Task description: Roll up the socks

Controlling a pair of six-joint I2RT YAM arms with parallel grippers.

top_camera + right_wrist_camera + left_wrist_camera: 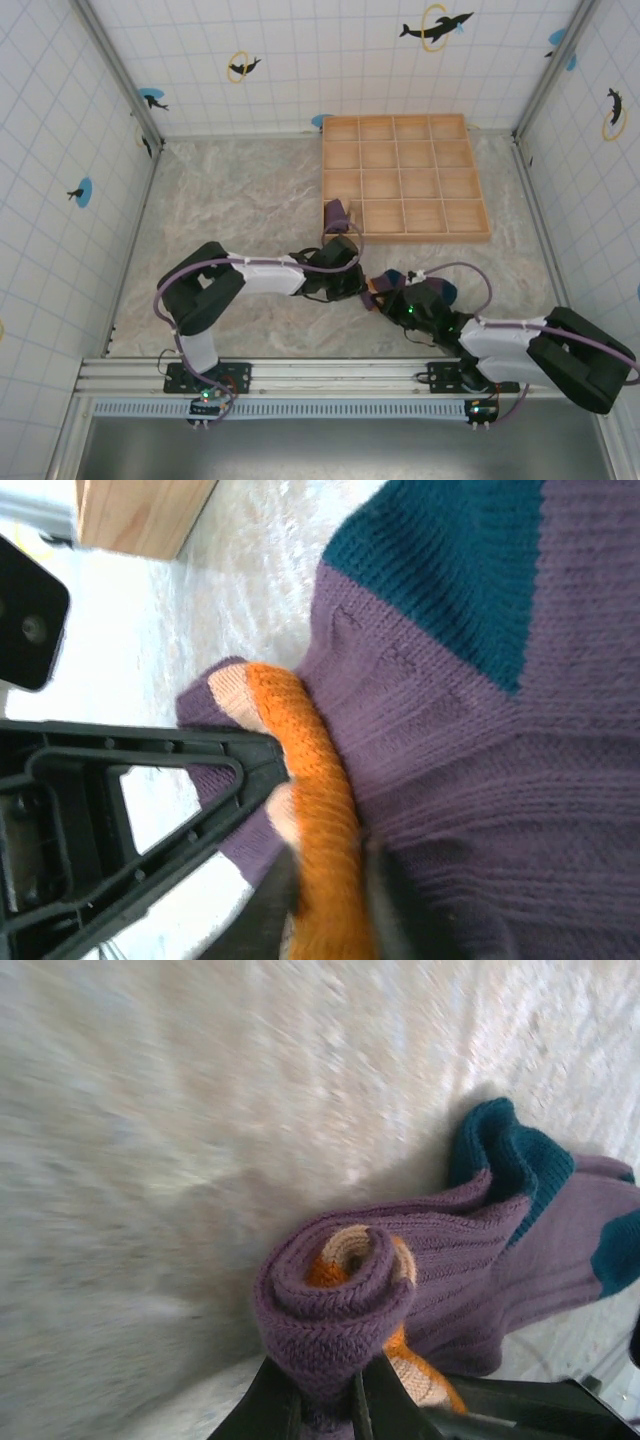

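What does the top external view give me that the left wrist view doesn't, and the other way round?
Top external adds the wooden grid tray, a purple bundle at its near-left corner, and the wider layout of the table. Left wrist adds close detail: a rolled end spiralling purple around orange and cream, a teal cuff, and the left gripper shut on that roll. Both show the purple sock lying on the table.

Left gripper (352,1400) pinches the rolled end of the sock (480,1250), purple outside, orange and cream coiled within. The loose part, with its teal patches, trails right across the blurred table (150,1140).
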